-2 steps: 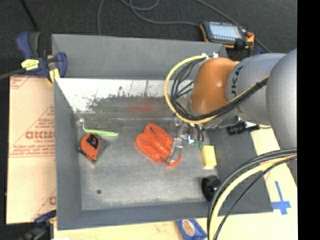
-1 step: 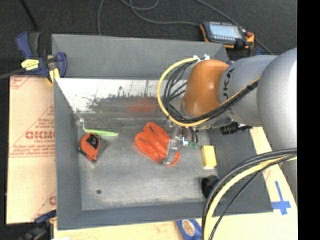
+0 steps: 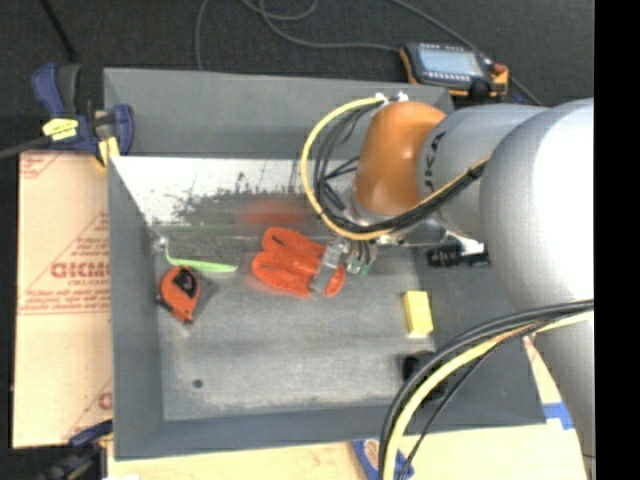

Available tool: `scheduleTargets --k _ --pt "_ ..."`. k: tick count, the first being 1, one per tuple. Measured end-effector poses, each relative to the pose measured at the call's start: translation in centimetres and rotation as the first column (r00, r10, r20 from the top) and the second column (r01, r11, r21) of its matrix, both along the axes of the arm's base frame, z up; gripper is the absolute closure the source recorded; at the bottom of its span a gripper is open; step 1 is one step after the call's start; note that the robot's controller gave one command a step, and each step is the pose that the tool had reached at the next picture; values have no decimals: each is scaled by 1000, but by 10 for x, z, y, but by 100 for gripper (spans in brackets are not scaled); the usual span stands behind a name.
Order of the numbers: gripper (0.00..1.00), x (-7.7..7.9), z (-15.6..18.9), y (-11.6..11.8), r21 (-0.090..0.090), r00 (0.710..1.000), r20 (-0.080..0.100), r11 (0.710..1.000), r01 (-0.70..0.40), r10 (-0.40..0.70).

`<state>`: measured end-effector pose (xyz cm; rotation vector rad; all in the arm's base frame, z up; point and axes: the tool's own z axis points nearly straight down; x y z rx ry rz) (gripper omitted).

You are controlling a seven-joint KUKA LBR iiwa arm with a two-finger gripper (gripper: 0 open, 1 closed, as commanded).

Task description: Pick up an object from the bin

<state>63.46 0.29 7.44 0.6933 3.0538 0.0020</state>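
My gripper (image 3: 336, 271) is down in the middle of the bin, under the arm's orange cover. It sits at the right end of an orange plastic clamp-like thing (image 3: 283, 261) lying flat on the bin floor, and partly covers that end. A thin light-green stick (image 3: 205, 265) lies to the left of the orange thing. A small orange and black tape measure (image 3: 180, 294) rests just below the stick.
A yellow block (image 3: 417, 311) lies to the right of the gripper on the bin floor. A dark thing (image 3: 410, 367) sits near the front right corner, and a black pen-like thing (image 3: 456, 258) lies under the arm. The arm and its cables cover the bin's right side.
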Motion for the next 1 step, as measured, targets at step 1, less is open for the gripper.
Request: scheduleTargets --k 1 --pt "100 0 0 0 0 1000 0 1000 -1 1"
